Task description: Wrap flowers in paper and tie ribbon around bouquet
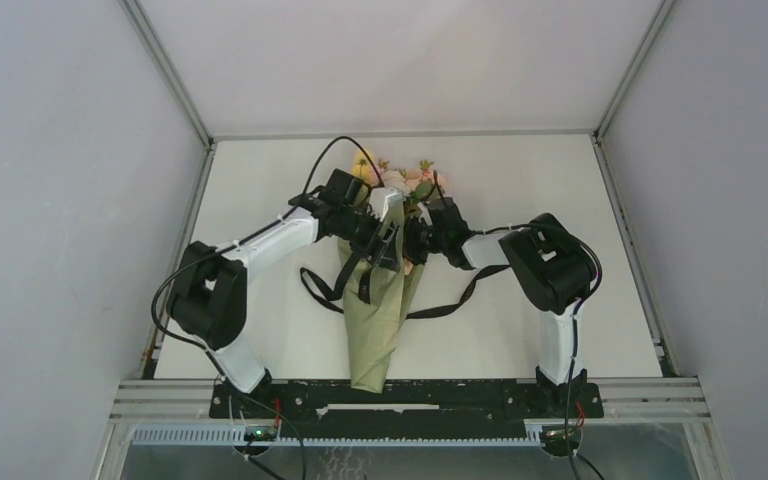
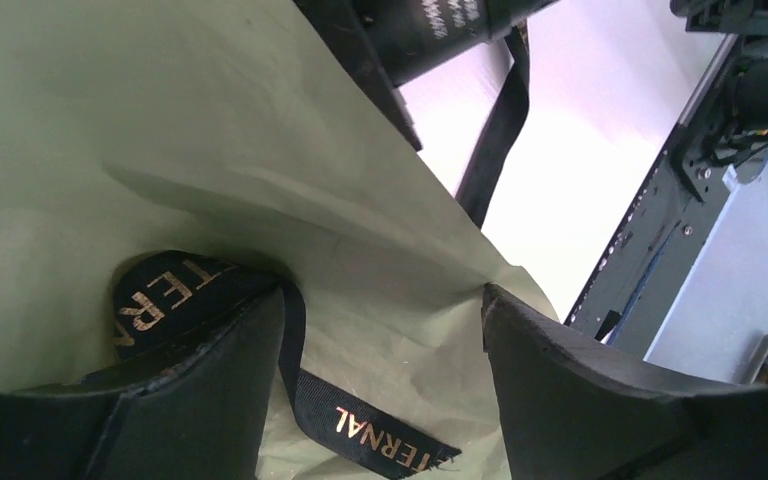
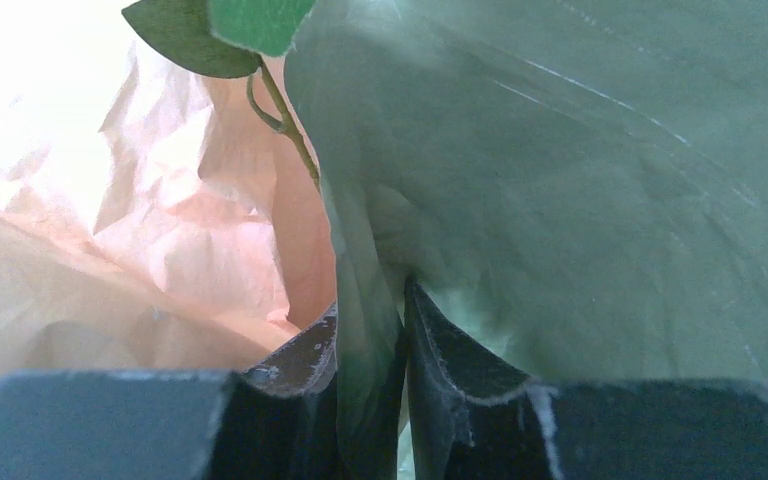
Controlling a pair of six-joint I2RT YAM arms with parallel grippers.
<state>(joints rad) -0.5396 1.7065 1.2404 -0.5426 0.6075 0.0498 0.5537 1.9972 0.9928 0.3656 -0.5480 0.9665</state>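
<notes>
Olive-green paper (image 1: 372, 345) rolled as cone: one bouquet (image 1: 385, 300), lying centre of bench (image 1: 560, 170), flowers (image 1: 400, 178) at far end. One black ribbon (image 1: 455, 298) loops out on both sides of it. Two grippers meet at cone's upper part.

Left wrist: left gripper (image 2: 385, 330) spread wide, grasping nothing. Ribbon floppy, probably slick, curls by one finger; best pinched flat.

Right wrist: right gripper (image 3: 370, 330) clenched on thin paper fold. Paper light, crinkly, likely tears if tugged. Two leaves (image 3: 200, 30) visible.

Both arms (image 1: 278, 236) have white links, bulky black joints and thin black cables (image 1: 322, 160).
</notes>
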